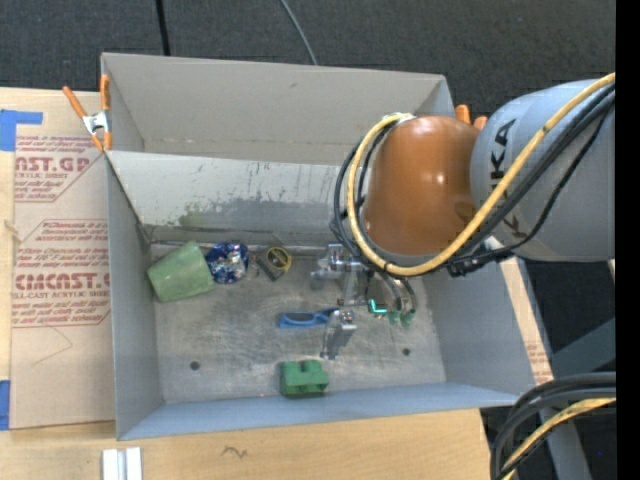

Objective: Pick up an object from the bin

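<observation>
While the gripper [340, 328] sat low in the bin [250, 178], just beside a small blue piece [300, 319], I couldn't tell if it was clenched or released. Grab step, I'd guess; next: close on that 1 piece, lift.

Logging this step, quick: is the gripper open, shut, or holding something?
Gripper: open, at the right end of the small blue piece; nothing held.

Dark grey carpet floor [420, 18] at top, thin blk cable [290, 23] curving across it, blk rod [158, 8] top L
</observation>
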### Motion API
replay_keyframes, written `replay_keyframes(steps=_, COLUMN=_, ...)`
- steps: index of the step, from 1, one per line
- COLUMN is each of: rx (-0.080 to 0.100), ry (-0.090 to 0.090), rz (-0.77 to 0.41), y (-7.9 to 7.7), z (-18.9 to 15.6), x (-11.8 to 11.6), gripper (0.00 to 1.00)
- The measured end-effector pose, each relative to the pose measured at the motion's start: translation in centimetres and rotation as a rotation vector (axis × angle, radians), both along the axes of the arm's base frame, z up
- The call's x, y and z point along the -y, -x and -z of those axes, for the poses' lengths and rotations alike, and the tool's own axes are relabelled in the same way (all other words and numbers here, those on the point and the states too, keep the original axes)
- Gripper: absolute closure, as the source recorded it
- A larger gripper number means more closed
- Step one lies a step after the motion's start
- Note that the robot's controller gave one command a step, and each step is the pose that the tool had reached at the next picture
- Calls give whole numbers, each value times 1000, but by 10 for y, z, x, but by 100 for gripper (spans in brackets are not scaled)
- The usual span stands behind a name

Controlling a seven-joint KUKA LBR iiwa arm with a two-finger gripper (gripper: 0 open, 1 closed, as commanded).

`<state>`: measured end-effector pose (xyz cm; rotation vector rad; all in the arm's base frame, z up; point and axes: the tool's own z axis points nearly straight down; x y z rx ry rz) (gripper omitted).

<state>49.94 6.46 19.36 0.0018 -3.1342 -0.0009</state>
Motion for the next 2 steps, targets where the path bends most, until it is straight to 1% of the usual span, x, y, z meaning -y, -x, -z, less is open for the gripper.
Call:
replay_keyframes(steps=1, rx=14, ry=-1, rz=-101, y=-51, z=123, x=26, gripper=0)
replay_keyframes(steps=2, rx=13, ry=-2, rz=-102, y=-51, z=116, x=25, gripper=100)
